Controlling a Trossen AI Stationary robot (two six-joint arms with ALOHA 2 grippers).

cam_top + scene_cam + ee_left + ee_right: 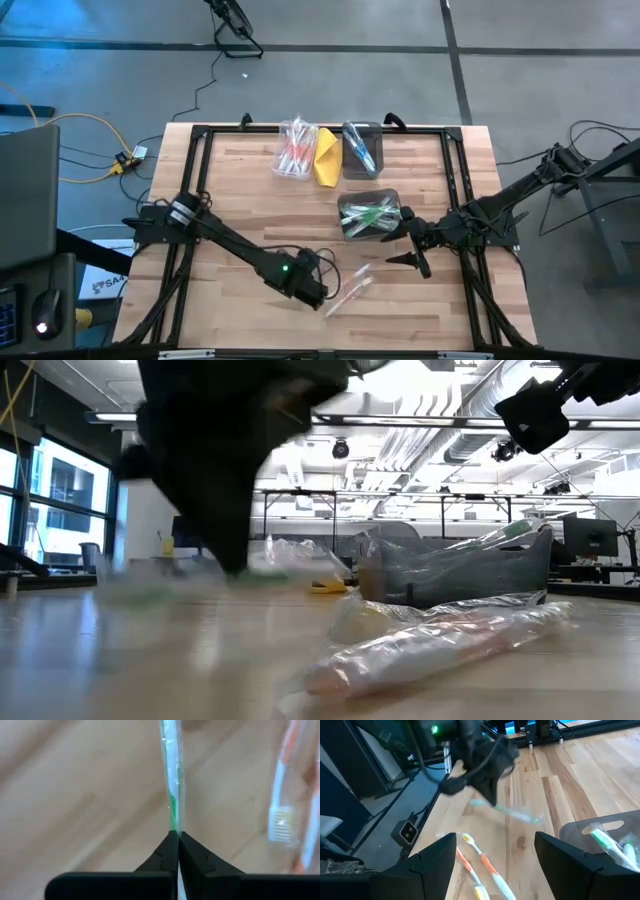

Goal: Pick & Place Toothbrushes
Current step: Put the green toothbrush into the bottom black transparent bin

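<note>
My left gripper (322,297) stands near the table's front edge, shut on a green-and-white toothbrush (171,775) in a clear wrapper. Beside it, two orange-and-white wrapped toothbrushes (350,288) lie flat on the wood, also seen in the right wrist view (481,862). My right gripper (415,258) hovers open and holds nothing, next to a clear bin of green toothbrushes (370,216). My left gripper pinches the toothbrush partway along its handle between its two fingertips, wrapper included. The fingers (192,855) come from above, slanting down. The toothbrush (512,813) sticks out sideways from the fingers and seems lifted clear of the table.
At the table's far side stand a clear bin of red toothbrushes (295,150), a yellow folded cloth-like thing (328,158) and a dark bin with blue toothbrushes (361,150). A black frame (200,150) runs around the tabletop. Bare wood lies at the left.
</note>
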